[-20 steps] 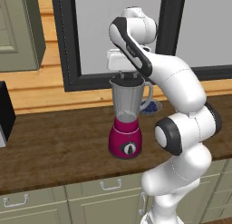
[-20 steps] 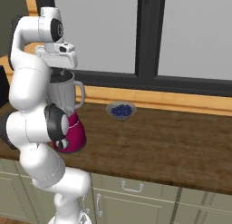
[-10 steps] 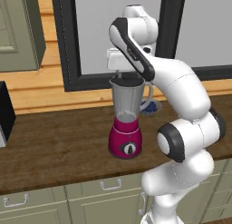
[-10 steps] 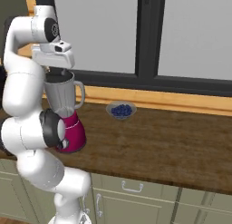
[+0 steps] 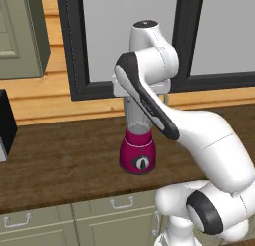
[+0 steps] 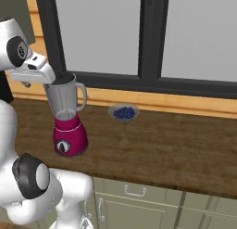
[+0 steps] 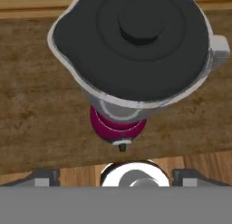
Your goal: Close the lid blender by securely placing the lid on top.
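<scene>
From hand view, lid [image 7: 136, 37] caps blender [image 7: 121, 119]; bowl [image 6: 123, 113] not visible; pincer state unclear

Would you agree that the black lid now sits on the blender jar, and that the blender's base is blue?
Not quite: the lid does sit on the blender jar, but the base is magenta, not blue, as the right base view shows.

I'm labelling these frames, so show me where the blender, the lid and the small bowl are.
blender [image 6: 70, 137]: right base view, on its magenta base.
lid [image 7: 136, 41]: hand view, on its flat black top.
small bowl [image 6: 123, 113]: right base view, on its blue middle.
</scene>
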Controlling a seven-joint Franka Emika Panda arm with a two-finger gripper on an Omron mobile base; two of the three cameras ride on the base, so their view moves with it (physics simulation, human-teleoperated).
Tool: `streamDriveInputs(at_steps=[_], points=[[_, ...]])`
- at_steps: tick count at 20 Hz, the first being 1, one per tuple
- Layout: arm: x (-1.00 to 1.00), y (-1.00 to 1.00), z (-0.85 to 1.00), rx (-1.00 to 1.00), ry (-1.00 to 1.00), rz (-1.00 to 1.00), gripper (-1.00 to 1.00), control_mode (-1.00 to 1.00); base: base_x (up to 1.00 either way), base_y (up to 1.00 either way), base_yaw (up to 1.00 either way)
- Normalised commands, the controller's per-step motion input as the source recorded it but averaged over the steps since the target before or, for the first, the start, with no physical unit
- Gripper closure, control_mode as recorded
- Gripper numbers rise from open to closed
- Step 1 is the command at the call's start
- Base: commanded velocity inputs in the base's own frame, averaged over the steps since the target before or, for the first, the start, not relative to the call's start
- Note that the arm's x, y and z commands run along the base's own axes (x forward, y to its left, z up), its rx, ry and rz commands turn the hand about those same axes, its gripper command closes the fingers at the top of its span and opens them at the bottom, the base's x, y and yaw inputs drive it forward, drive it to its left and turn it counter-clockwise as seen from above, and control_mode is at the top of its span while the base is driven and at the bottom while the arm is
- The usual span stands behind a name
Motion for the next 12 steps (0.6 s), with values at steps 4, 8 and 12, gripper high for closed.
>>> streamDriveInputs(at_steps=[4, 8, 12], points=[[-1.00, 0.12, -0.98, -0.09, -0.01, 0.00, -1.00, -1.00, 0.00, 0.00, 0.00], [-1.00, 0.19, -0.99, -0.14, 0.06, 0.00, -1.00, -1.00, 0.00, 0.00, 0.00], [-0.70, 0.12, -0.71, -0.08, 0.16, -0.02, -1.00, -1.00, 0.00, 0.00, 0.00]])
